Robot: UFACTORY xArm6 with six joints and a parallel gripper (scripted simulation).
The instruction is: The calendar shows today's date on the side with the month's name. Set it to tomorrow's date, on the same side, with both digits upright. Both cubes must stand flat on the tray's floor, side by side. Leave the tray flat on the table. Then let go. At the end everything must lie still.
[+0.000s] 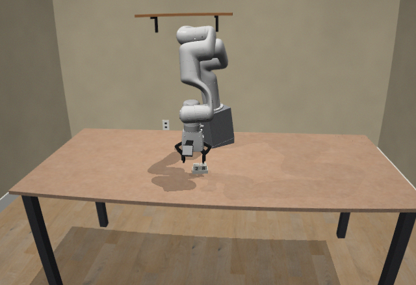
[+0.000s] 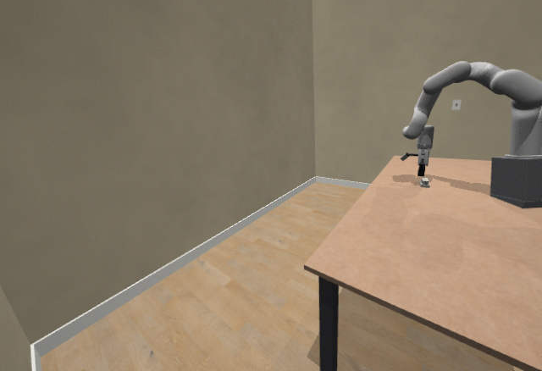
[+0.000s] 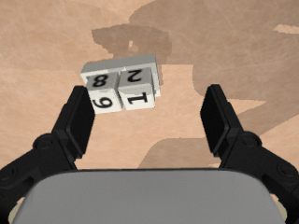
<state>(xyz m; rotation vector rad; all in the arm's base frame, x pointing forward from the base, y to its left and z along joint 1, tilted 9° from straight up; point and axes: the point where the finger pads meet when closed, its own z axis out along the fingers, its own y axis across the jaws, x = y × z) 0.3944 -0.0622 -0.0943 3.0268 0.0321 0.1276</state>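
The tray [image 1: 199, 171] [image 2: 424, 185] [image 3: 122, 63] lies flat on the table with two white cubes side by side in it. In the top view, the left cube [image 1: 196, 168] [image 3: 136, 89] shows an upright 2 in front and the right cube [image 1: 203, 168] [image 3: 105, 91] an upright 8. The wrist view shows a 1 on top of the 2 cube, and a 6 or 9, turned sideways, on top of the 8 cube. No month's name can be read. My gripper [image 1: 193, 161] [image 2: 421, 174] [image 3: 147, 99] is open and empty above the tray, offset toward the 2 cube's side.
The wooden table [image 1: 302, 181] [image 2: 437, 270] carries the arm's grey base [image 1: 220, 127] [image 2: 517, 180] behind the tray. A shelf [image 1: 183, 15] hangs on the back wall. Arm shadows fall around the tray.
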